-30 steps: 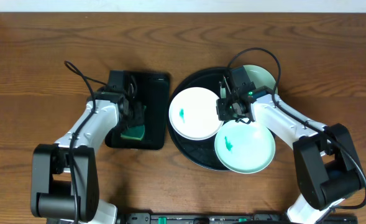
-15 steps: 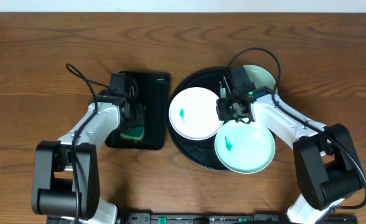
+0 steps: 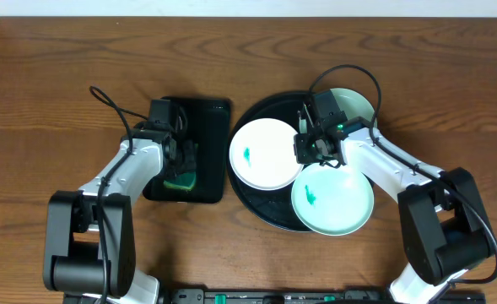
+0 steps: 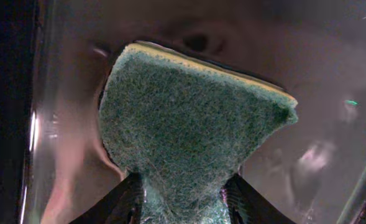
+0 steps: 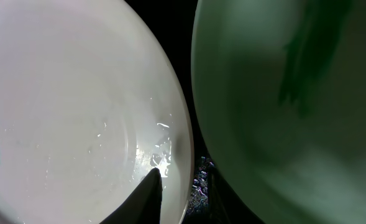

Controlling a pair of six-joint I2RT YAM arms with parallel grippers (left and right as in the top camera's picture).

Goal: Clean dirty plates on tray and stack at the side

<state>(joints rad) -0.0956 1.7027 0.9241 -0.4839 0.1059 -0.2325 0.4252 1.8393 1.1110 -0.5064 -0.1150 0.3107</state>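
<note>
Left end effector point(image 4: 183, 202) is clamping the sponge point(image 4: 189, 124) in the small tray point(image 3: 210, 118). Right end effector point(image 5: 181, 193) is open around the white plate's rim at 3 o'clock — all three plates point(image 3: 337, 203) are sitting in the round tray point(image 3: 265, 211). Wiping is seemingly starting: next, the sponge needs carrying onto the smear point(image 3: 246, 155).

Likely a robotics lab bench, not a kitchen: left arm point(image 3: 121, 173) and right arm point(image 3: 391, 173) at a wooden table point(image 3: 45, 84), trailing cables point(image 3: 105, 101), plates point(image 3: 265, 154) with small, neat teal smears point(image 3: 247, 155).
</note>
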